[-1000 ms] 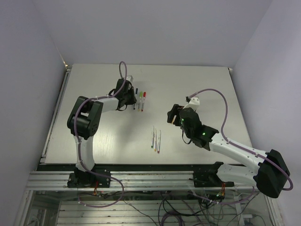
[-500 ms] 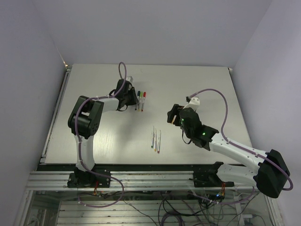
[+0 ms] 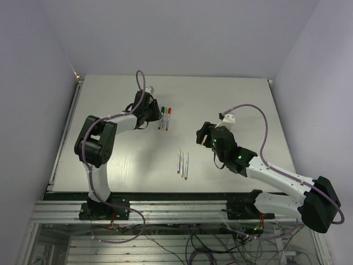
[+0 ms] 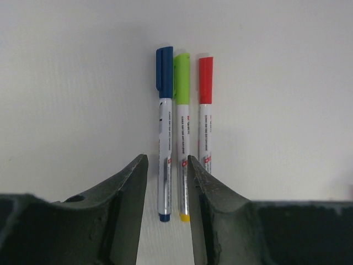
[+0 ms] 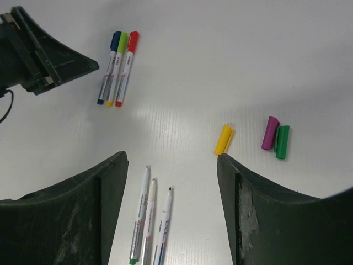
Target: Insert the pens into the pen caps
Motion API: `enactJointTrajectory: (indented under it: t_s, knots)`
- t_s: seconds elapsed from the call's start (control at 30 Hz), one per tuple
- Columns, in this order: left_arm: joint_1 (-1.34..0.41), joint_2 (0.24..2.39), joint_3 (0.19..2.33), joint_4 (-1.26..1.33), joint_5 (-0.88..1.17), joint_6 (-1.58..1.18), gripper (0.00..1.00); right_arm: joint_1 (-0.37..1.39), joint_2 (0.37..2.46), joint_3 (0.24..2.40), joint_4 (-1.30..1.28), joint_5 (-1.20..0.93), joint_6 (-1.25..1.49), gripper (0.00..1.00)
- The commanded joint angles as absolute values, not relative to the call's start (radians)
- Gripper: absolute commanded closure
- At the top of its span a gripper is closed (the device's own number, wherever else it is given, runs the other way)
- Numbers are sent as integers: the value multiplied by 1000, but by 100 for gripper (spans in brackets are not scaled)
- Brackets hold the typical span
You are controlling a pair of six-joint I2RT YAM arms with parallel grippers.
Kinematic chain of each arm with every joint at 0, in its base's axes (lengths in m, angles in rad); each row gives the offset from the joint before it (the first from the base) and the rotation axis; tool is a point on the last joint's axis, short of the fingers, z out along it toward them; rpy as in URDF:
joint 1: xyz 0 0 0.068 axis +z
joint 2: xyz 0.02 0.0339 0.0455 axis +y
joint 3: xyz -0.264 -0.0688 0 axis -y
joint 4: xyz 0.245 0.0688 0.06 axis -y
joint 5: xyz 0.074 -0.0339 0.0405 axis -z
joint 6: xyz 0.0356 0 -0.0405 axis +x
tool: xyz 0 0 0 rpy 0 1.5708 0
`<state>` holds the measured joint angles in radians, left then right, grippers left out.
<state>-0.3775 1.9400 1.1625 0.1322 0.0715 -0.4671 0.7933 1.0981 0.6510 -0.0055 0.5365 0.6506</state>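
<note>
The left tool [image 4: 167, 160] has spread its jaws near the blue-capped pen [image 4: 164, 138].

Small print [image 4: 186, 126] on the capped pens [image 4: 164, 165] (barrels only) cannot be read.

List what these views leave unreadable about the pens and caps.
Top view: loose caps mostly hidden, probably under the right arm; uncapped pens' tip colours too small.
Left wrist: red-capped pen's lower end behind a gripper finger.
Right wrist: at least two uncapped pens run off the bottom edge.
</note>
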Motion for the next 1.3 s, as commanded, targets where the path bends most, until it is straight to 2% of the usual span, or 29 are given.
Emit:
enactJointTrajectory:
  t_s: [0.0, 0.17, 0.3, 0.53, 0.83, 1.27]
  knots:
    - [-377, 1818, 1123, 129, 34, -450, 56, 793, 1071, 641, 13, 555, 649, 35]
    - [-414, 1693, 1007, 116, 26, -451, 55, 792, 1062, 636, 5, 576, 650, 34]
    - [-526, 1604, 924, 47, -69, -451, 53, 790, 1051, 624, -11, 600, 668, 35]
    - [-729, 1528, 823, 8, -75, -495, 53, 788, 1018, 590, -41, 625, 709, 35]
    - [-897, 1556, 810, -45, -136, -488, 53, 788, 960, 551, -84, 656, 744, 34]
    - [-957, 1616, 828, -61, -171, -499, 58, 789, 951, 549, -116, 668, 753, 35]
